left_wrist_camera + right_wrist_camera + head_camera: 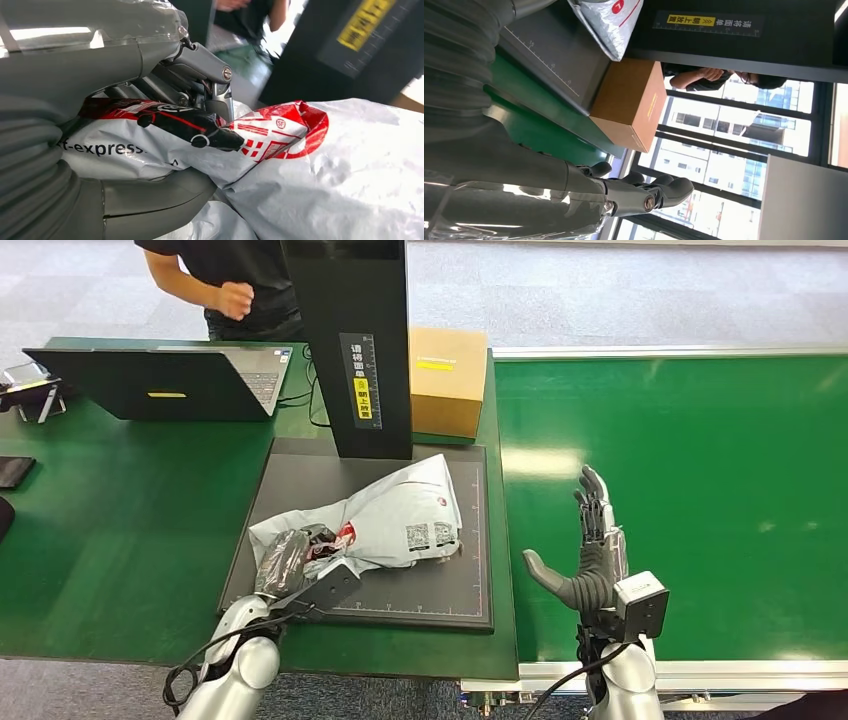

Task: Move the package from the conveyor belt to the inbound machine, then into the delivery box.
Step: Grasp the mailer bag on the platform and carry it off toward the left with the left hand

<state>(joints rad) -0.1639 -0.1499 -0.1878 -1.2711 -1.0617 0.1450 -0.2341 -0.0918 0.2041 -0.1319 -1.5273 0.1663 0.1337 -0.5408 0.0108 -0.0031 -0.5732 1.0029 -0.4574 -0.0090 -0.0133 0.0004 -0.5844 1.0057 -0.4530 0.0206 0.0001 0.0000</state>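
The left hand (283,562) has its dark fingers (192,127) curled over the near end of the package (385,520), with the thick thumb (150,197) pressing up from underneath, so the crumpled red-and-white plastic is pinched between them. In the head view that hand sits at the lower left of the frame, at the front left corner of the dark scale plate (460,590).

The package, a grey-white courier bag with red print and small square codes, is held up above the middle of the plate, running from the hand up toward the black column (350,340) of the inbound machine. Its far end reaches close to the foot of the column; whether it touches I cannot tell.

The right hand (588,550) stands at the lower right of centre, over the near part of the green belt (700,490). Its fingers (592,502) are straight and point up the frame, lying close side by side, with the thumb (540,570) stuck out to the left. It holds nothing and is well apart from the package.

Just behind the plate, right of the column, sits a brown carton (447,380) with a yellow label. On the green table (120,530) at upper left is an open laptop (170,385), and a person in a dark top (225,285) stands beyond it at the top edge.
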